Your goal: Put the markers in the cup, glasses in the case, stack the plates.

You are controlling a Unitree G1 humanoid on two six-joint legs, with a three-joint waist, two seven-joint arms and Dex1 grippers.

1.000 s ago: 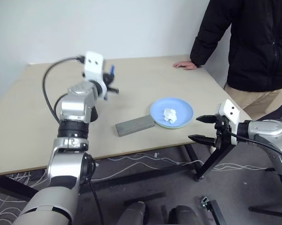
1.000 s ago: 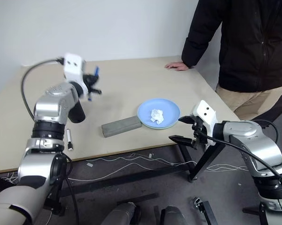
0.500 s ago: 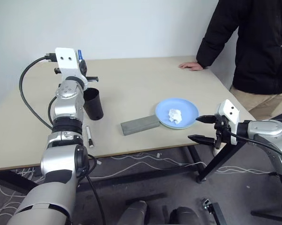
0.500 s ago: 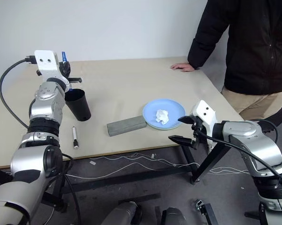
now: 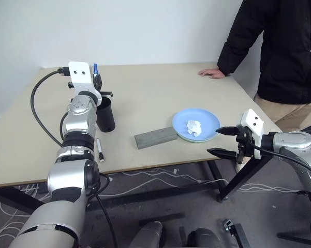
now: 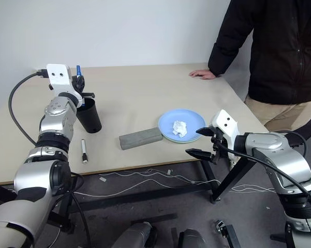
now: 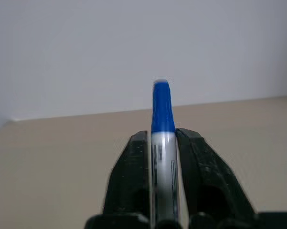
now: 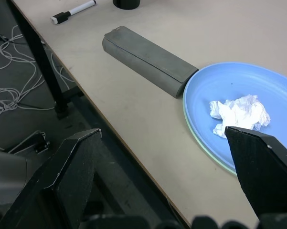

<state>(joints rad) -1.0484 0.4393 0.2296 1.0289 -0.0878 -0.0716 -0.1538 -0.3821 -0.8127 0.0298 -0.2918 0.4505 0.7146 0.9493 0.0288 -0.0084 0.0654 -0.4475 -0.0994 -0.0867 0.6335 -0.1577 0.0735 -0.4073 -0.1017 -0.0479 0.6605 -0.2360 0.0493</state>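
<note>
The left gripper [image 7: 163, 143] stands above the black tapered plastic cup [image 5: 105, 115], its two black fingers [image 7: 129, 176] closed against the white marker with the blue cap [image 7: 162, 138], which stands upright between them, cap uppermost. The cup stands upright on the beige wooden table [image 5: 155, 98], toward its left side. The second marker, white with a black cap [image 5: 99, 150], lies flat on the table near the cup, toward the front edge.

The grey rectangular hard case [image 8: 148, 59] lies closed near the table's middle, one end touching the rim of the light blue round plate [image 8: 239, 90]. That plate rests on the mint green plate [image 8: 205, 152], visible as a thin edge beneath. A crumpled white tissue [image 8: 241, 112] sits on the blue plate.

The right gripper [image 5: 221, 141] hangs off the table's front right edge, jaws spread wide, holding nothing.

A person in a black jacket [image 5: 279, 46] stands at the far right corner, one hand [image 5: 211, 73] on the table.
</note>
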